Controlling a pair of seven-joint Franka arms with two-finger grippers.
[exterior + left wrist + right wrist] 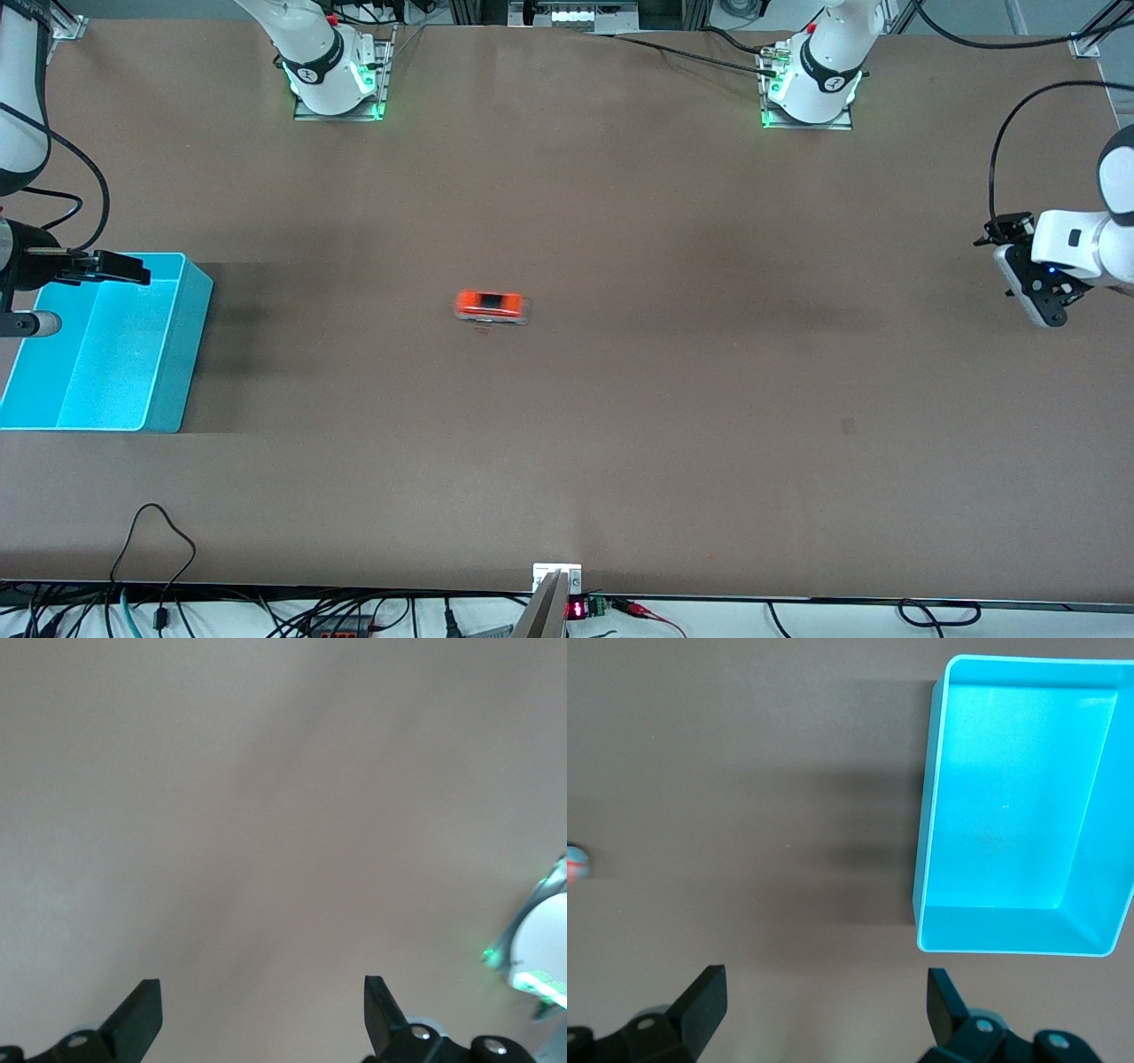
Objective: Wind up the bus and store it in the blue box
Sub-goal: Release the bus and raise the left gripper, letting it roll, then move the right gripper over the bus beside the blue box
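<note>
The bus [492, 306], a small orange-red toy with dark roof panels, lies on the brown table near its middle; a sliver of the bus [574, 864] shows at the edge of the right wrist view. The blue box [182, 354] stands with nothing in it at the right arm's end of the table, and its rim [930, 815] shows in the right wrist view. My right gripper [824, 979] hangs open high above the table beside the box. At the other end, my left gripper [1041, 301] hangs open over bare table [263, 988]. Both grippers are far from the bus.
The two arm bases [335, 71] [811, 80] stand along the edge farthest from the front camera. Cables and a metal bracket [556, 585] lie along the nearest edge. Wide bare tabletop surrounds the bus.
</note>
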